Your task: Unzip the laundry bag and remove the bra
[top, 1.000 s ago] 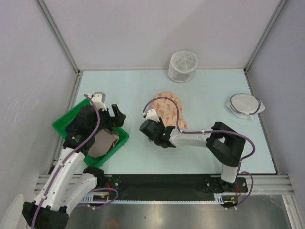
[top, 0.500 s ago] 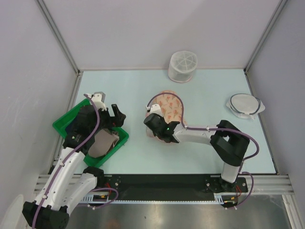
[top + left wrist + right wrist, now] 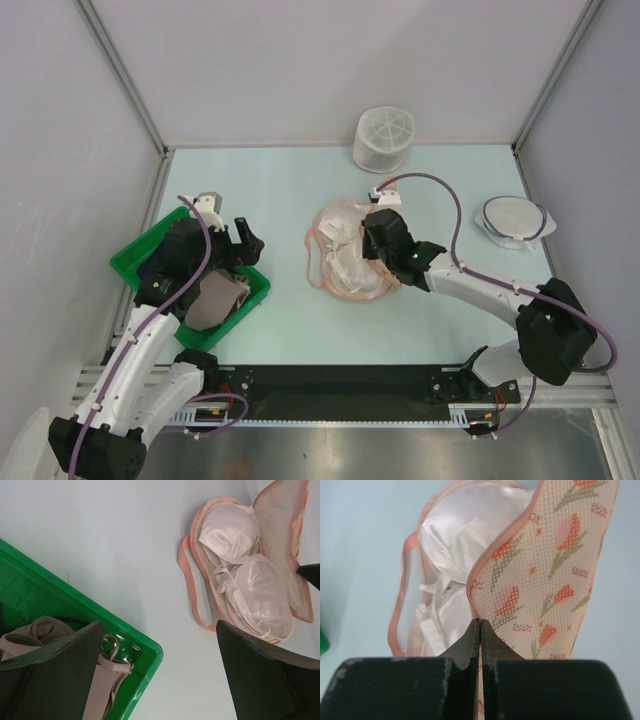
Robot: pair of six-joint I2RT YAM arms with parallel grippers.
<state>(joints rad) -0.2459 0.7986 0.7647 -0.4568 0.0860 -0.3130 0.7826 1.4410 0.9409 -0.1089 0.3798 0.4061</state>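
The laundry bag (image 3: 352, 290) lies open at the table's middle, its peach tulip-print flap (image 3: 555, 570) lifted up and to the right. My right gripper (image 3: 374, 232) is over the bag's right side, shut on the flap's pink zip edge (image 3: 480, 625). The whitish bra (image 3: 340, 242) lies bared inside the bag, both cups and thin straps showing (image 3: 245, 565) (image 3: 452, 535). My left gripper (image 3: 245, 243) hangs open over the green bin's right corner, nothing between its fingers (image 3: 157, 630); the bag (image 3: 282, 515) is to its right.
A green bin (image 3: 135, 262) at the left holds a tan-beige cloth (image 3: 220, 300) with straps (image 3: 102, 665). A white mesh cylinder (image 3: 383, 138) stands at the back wall. A flat round white mesh disc (image 3: 512, 220) lies at the right.
My right gripper shut on the bag's flap edge and swung from the bag's left to its right, folding the flap open and baring the bra. The left arm has not moved.
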